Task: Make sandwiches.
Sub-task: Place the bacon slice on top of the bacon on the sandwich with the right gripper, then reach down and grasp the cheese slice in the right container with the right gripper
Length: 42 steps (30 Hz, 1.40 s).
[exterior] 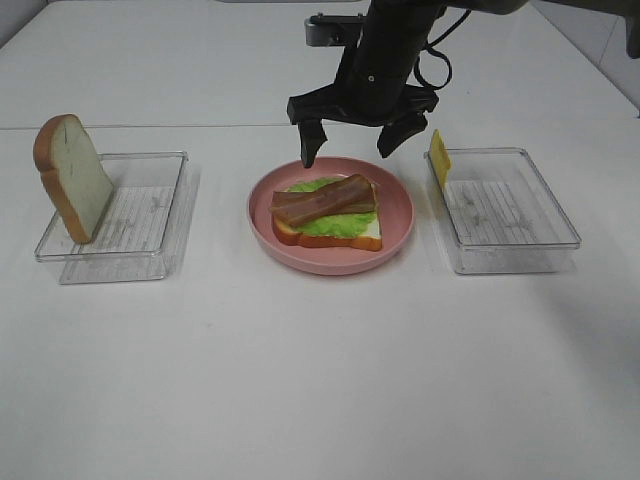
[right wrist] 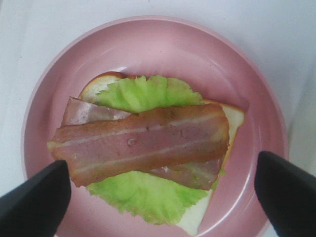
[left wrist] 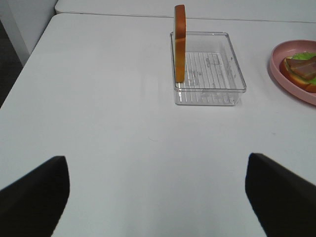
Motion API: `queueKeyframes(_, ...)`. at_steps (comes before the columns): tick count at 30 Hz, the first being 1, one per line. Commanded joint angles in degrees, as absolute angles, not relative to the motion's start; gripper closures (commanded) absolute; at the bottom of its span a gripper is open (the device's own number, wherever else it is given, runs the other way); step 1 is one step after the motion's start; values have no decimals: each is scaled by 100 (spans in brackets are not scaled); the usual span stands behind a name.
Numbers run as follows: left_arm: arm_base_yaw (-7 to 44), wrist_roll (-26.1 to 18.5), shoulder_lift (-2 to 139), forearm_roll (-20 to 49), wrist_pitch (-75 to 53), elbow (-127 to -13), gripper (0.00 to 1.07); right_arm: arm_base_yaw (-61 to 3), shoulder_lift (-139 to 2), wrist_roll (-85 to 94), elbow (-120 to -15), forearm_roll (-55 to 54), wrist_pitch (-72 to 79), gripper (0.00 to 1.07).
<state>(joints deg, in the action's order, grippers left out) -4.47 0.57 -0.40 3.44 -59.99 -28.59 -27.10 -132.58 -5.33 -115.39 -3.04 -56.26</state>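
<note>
Right fingers [exterior: 309,150]: spread wide, empty, just above the pink plate [exterior: 398,232].
Left fingers [left wrist: 32,197]: spread wide, empty, well left of the plate.
On the plate: bread slice [exterior: 292,234], then lettuce leaf [exterior: 338,223], with bacon strips [exterior: 325,198] on top.
Left of the plate: second bread slice [exterior: 72,175], on edge at a clear tray [exterior: 150,225].
Right of the plate: cheese square [exterior: 439,157], upright at the second tray [exterior: 520,215].
White surface [exterior: 320,380] under everything.

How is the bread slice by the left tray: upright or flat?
Upright: the bread slice stands on edge at one end of the clear tray.
</note>
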Motion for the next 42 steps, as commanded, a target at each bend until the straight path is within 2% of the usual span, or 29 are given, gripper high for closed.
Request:
queueKeyframes(1,-470,46,-132,361,-5919,-2859,18,-2699,-13161,-670,-11706,-246,-5884,8)
queueKeyframes(11,-470,46,-132,361,-5919,-2859,18,-2630,-13161,-1283,-12496,-178,-6291,9)
queueKeyframes(14,-470,46,-132,361,-5919,-2859,18,-2481,-13161,-1409,-12777,-103,-6532,9)
queueKeyframes(16,-470,46,-132,361,-5919,-2859,18,-2149,-13161,-1450,-12926,-86,-6904,9)
queueKeyframes(22,-470,46,-132,361,-5919,-2859,18,-1627,-13161,-1455,-12926,-80,-7202,9)
queueKeyframes(28,-470,46,-132,361,-5919,-2859,18,-1369,-13253,-1547,-12926,-126,-7208,9)
queueKeyframes(42,-470,46,-132,361,-5919,-2859,18,-1352,-13831,-1541,-12926,-160,-7334,9)
